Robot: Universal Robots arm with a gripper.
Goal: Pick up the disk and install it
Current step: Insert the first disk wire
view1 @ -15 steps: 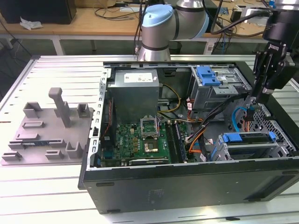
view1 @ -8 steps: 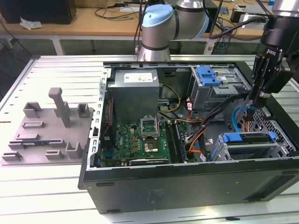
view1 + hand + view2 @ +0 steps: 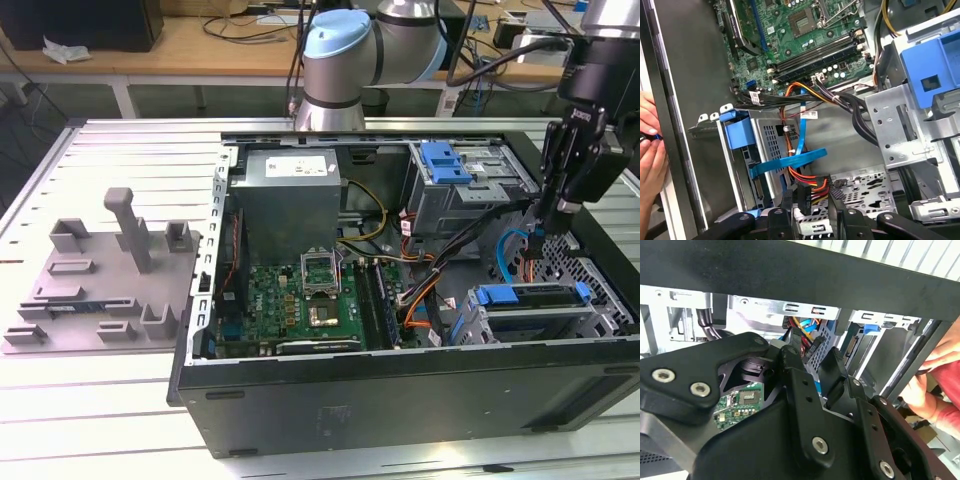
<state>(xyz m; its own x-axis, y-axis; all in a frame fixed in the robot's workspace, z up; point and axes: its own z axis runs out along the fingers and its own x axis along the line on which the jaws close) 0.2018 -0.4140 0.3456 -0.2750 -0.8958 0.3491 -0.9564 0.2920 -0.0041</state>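
Blue-framed disk (image 3: 535, 308), just below hand (image 3: 534, 246)

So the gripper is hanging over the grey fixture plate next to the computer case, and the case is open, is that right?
Not quite. The exterior view shows the gripper hanging over the open computer case, at its drive-bay end, not over the grey fixture plate, which lies beside the case on that view's left. The case is open.

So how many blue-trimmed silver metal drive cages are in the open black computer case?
2. The far cage, capped with blue plastic, sits at the case's back. The near cage is in the front corner on the exterior view's right, nearest the black gripper. More may be hidden.
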